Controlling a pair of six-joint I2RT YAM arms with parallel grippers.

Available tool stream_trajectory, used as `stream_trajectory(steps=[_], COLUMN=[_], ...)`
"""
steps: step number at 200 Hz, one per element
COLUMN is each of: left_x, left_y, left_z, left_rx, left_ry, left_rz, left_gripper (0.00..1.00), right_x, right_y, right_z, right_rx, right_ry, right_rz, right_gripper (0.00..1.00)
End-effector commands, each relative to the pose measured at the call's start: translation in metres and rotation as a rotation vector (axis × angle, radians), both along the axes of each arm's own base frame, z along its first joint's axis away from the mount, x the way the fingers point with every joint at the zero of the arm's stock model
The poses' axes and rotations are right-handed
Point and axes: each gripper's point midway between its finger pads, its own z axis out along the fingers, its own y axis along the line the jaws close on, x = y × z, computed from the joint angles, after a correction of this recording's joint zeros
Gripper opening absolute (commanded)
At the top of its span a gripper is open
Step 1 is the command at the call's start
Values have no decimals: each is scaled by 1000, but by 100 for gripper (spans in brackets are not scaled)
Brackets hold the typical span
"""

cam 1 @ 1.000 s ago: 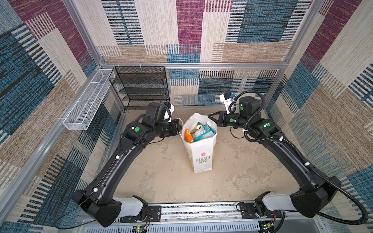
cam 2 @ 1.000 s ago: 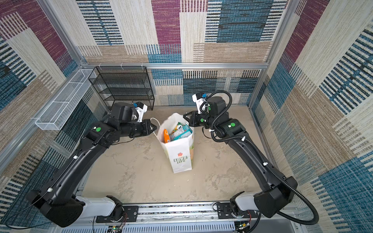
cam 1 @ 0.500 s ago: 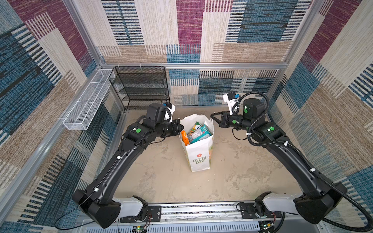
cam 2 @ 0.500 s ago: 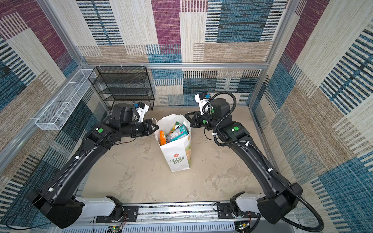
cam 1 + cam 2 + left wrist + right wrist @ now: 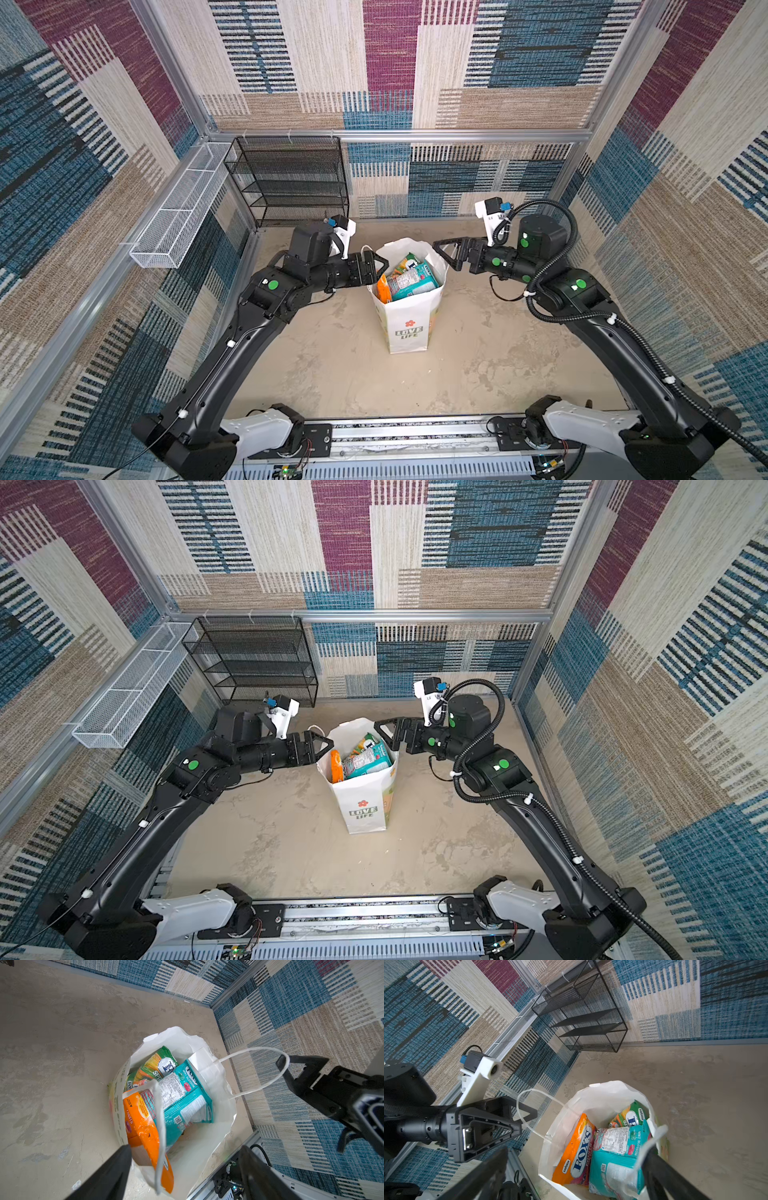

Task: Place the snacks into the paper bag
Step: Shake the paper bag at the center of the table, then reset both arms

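While the white paper bag [image 5: 409, 328] stood upright on the bench [image 5: 332, 374], the snacks [image 5: 405, 278] lay inside it: an orange FOX'S packet [image 5: 577, 1147] at near left, a teal Mint Blossom packet [image 5: 187, 1105] beside it, a green-orange packet [image 5: 153, 1064] farthest. Left jaws and right jaws flanked its mouth, both spread wide, each with a white cord handle [image 5: 161, 1126] across one fingertip [image 5: 280, 1065]. Far left stood a black mesh shelf [image 5: 291, 178].

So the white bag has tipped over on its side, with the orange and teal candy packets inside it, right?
No, the paper bag is not on its side: it stands upright on the table, as both top views show. The orange packet and the teal packet are inside it.
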Motion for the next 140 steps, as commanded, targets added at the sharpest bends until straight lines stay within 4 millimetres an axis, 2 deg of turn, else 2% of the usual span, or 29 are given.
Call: stream_trajectory(steps=[1, 35, 48, 67, 88, 104, 121, 140], left_x=[-9, -23, -28, -29, -27, -29, -31, -35], left_y=[-1, 11, 21, 49, 90, 124, 153, 183], left_z=[16, 37, 49, 67, 75, 72, 57, 26], left_rx=[-21, -2, 12, 49, 91, 104, 138, 210], left_ry=[-31, -63, -95, -180, -283, -348, -406, -401], left_rz=[-40, -34, -8, 120, 318, 488, 627, 773], left_gripper=[99, 99, 99, 99, 99, 99, 99, 100], right_x=[0, 0, 1, 7, 15, 14, 10, 7], right_y=[-12, -29, -41, -67, -107, -139, -165, -183], right_z=[10, 27, 37, 50, 49, 46, 38, 21], right_rx=[-4, -40, -70, -138, -173, -175, -201, -212], right_ry=[8, -31, -67, -156, -216, -285, -377, -422], right_rz=[-74, -151, -209, -344, -565, -737, -877, -979], right_gripper=[100, 100, 100, 100, 100, 100, 100, 100])
